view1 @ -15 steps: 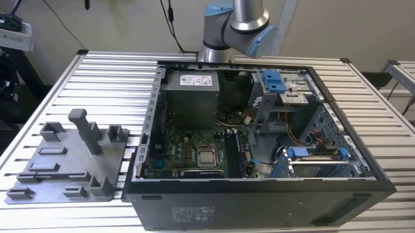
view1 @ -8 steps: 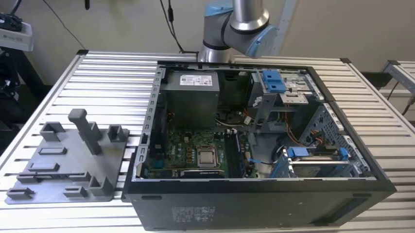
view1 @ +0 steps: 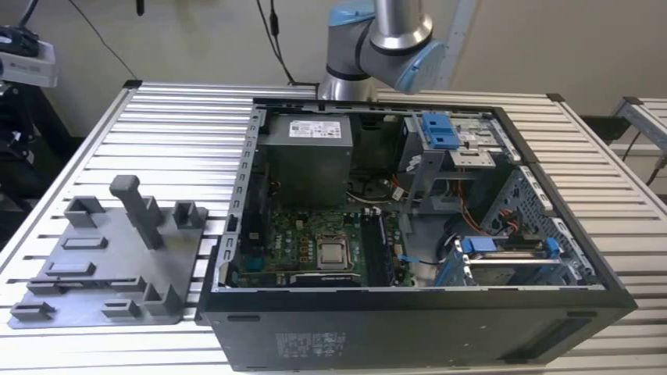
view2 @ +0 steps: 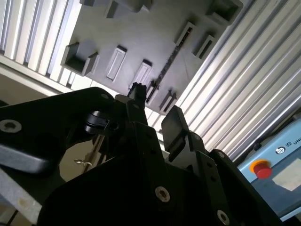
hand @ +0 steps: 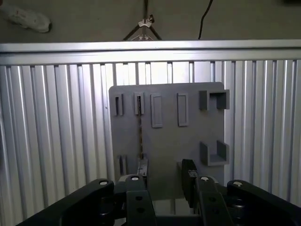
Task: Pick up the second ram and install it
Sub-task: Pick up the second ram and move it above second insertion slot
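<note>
The second ram [hand: 140, 127] is a thin dark stick standing on edge in a slot of the grey holder tray [hand: 188, 136]. It also appears as a dark strip [view2: 169, 61] across the tray [view2: 141, 37] in the second wrist view. My gripper [hand: 165, 172] hangs well above the tray, open, with nothing between its black fingers [hand: 189, 172]. One fingertip lines up with the near end of the ram. The second wrist view shows the same open gripper [view2: 157, 106]. In the exterior view the tray [view1: 115, 258] lies at the left, and the arm [view1: 380, 39] rises out of the picture.
An open computer case [view1: 542, 234] with its motherboard [view1: 312, 250] fills the exterior view's middle and right. A tall grey post [view1: 136, 207] stands on the tray. The table top is slatted aluminium [hand: 47, 141]. A box with a red button [view2: 261, 168] lies beside it.
</note>
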Controlling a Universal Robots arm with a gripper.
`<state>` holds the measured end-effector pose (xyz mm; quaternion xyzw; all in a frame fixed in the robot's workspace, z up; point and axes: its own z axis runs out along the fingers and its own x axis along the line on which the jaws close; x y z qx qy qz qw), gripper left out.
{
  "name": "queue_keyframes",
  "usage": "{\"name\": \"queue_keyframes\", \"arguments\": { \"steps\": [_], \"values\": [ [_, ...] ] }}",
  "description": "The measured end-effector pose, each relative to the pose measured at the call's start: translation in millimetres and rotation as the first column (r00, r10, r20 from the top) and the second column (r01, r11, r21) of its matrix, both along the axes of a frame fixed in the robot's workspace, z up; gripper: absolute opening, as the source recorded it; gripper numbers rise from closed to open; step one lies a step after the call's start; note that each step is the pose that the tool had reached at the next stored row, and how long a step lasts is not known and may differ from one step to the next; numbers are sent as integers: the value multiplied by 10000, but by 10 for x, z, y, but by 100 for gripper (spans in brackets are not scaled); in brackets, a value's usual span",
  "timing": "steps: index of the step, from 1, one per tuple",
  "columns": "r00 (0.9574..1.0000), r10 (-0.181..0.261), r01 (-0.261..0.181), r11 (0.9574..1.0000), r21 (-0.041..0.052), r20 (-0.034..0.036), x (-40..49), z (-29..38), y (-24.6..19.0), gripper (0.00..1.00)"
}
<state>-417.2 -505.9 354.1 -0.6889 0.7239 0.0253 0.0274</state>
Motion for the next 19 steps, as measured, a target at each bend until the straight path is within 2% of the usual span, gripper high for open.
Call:
{"name": "queue_keyframes", "arguments": {
  "steps": [2,19],
  "values": [
    [10000,0,0,10000,31,0,0,-37,-2,42],
    [10000,0,0,10000,32,1,0,-345,-4,42]
  ]
}}
